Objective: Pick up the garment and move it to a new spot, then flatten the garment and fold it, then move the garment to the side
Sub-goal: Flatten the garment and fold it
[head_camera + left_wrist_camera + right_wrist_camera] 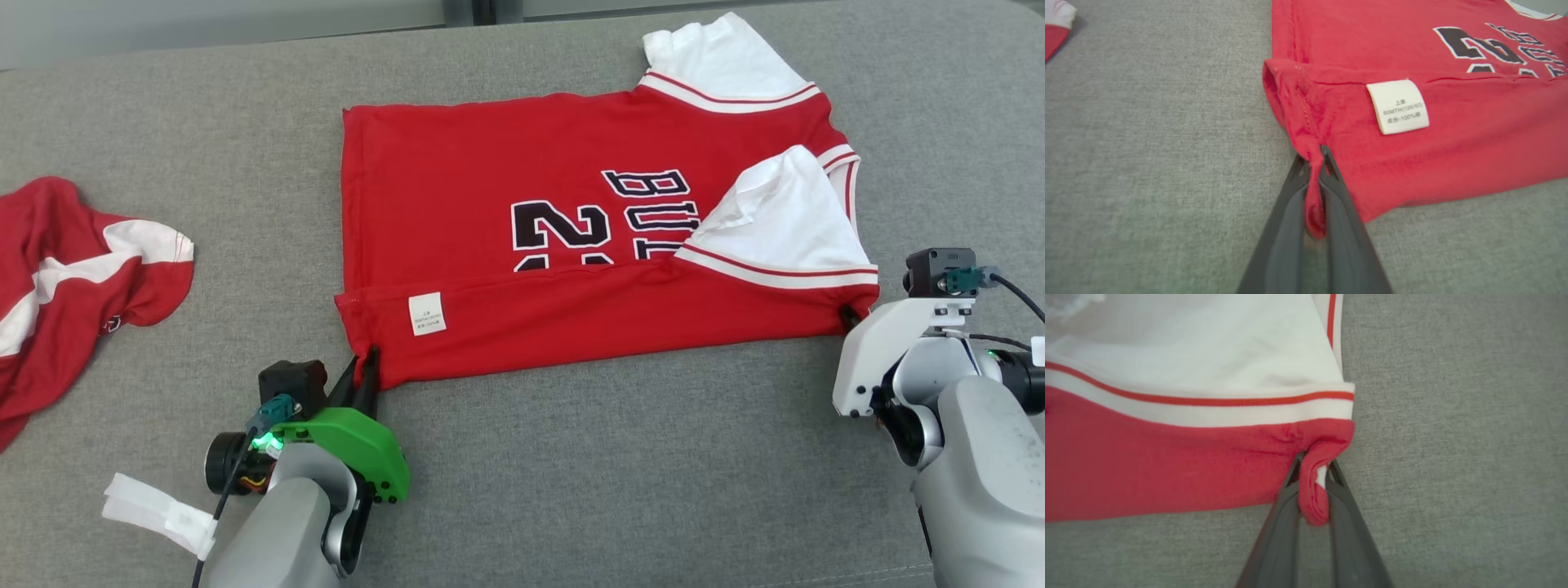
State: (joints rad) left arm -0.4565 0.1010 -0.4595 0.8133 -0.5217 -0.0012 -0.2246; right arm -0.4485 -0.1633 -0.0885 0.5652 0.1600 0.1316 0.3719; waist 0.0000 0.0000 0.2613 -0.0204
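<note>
The garment (506, 196) is a red jersey with white sleeves and black lettering, lying flat on the grey cloth surface with its near long edge folded up over itself. A white label (1398, 106) shows on that folded strip. My left gripper (365, 359) is shut on the jersey's near left corner, a bunch of red cloth (1315, 204) squeezed between its dark fingers. Over at the near right corner my right gripper (847, 316) is shut on the cloth just below the white sleeve (1208, 343); a red fold (1314, 494) sits between its fingers.
A second red and white garment (73, 278) lies crumpled at the left edge of the grey surface (612, 474). A white strap (159, 510) hangs by my left forearm. A pale wall band runs along the far edge.
</note>
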